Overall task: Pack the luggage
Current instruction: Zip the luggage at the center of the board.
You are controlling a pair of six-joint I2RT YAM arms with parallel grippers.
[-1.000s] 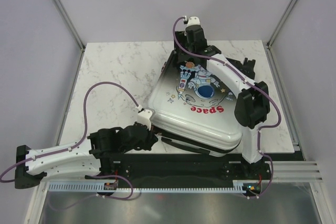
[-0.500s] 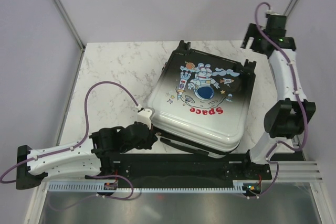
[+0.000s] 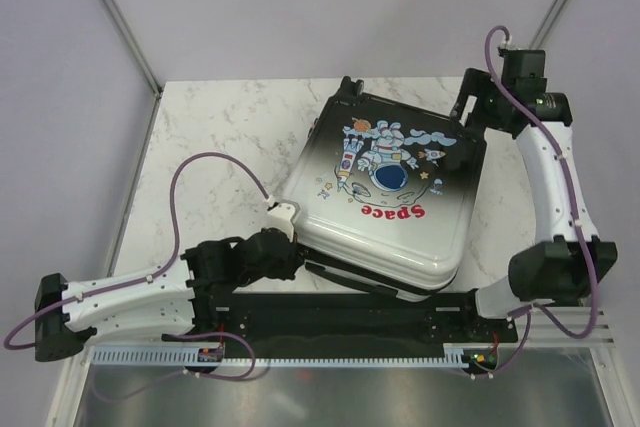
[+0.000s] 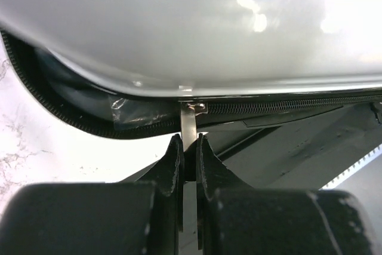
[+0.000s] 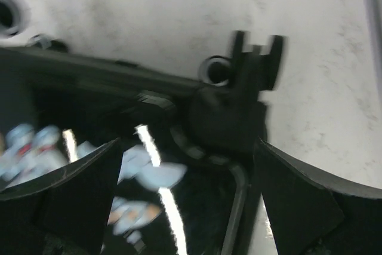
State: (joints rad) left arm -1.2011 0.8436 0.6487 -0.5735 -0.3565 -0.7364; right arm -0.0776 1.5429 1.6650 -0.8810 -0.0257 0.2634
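From above, you have the luggage (image 3: 385, 197) lying print-up on the marble table (image 3: 220, 137), with the left gripper (image 3: 280, 247) at its near left corner and the right gripper (image 3: 468, 122) over its far right corner. Your left wrist view shows the fingers (image 4: 173, 159) pinching the metal zipper pull (image 4: 188, 122) at the luggage's seam. Your right wrist view, though blurred, shows the fingers (image 5: 71, 189) spread wide over the luggage's black wheel mount (image 5: 230, 111).

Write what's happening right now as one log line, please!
left gripper: shut on zipper pull | right gripper: open, over corner wheel | luggage: lid down, zip partly open
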